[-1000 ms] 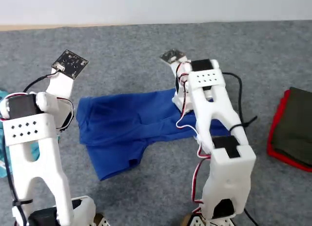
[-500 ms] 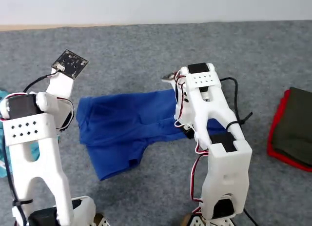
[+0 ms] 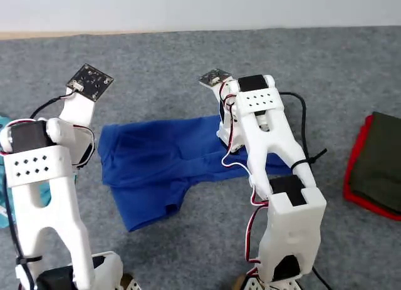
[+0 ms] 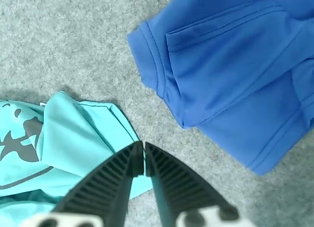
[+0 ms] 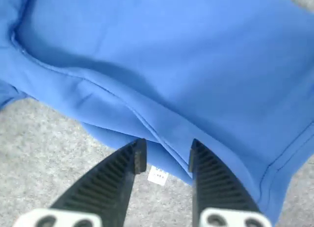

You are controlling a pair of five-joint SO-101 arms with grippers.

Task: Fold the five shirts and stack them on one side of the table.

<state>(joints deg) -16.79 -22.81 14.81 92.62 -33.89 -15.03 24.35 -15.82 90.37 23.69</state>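
Observation:
A blue shirt [image 3: 163, 161] lies partly folded and rumpled on the grey mat between the two arms. In the right wrist view my right gripper [image 5: 167, 154] is open just over the blue shirt [image 5: 162, 65], its fingers on either side of a folded hem, with a small white label [image 5: 158, 176] below. My left gripper [image 4: 141, 152] is shut and holds nothing. It hovers over the mat at the edge of a teal shirt [image 4: 59, 138], with the blue shirt's sleeve [image 4: 162, 75] a little beyond. A folded dark shirt on a red one [image 3: 376, 161] lies at the right edge.
The teal shirt [image 3: 3, 177] peeks out at the left edge behind the left arm [image 3: 44, 165]. The right arm [image 3: 269, 133] covers the blue shirt's right end. Bare grey mat [image 3: 156, 64] stretches behind the shirt to the pale wall.
The right arm dipped toward the blue shirt half a second ago and has since lifted back, ending slightly farther left. The left arm and the shirts have not moved.

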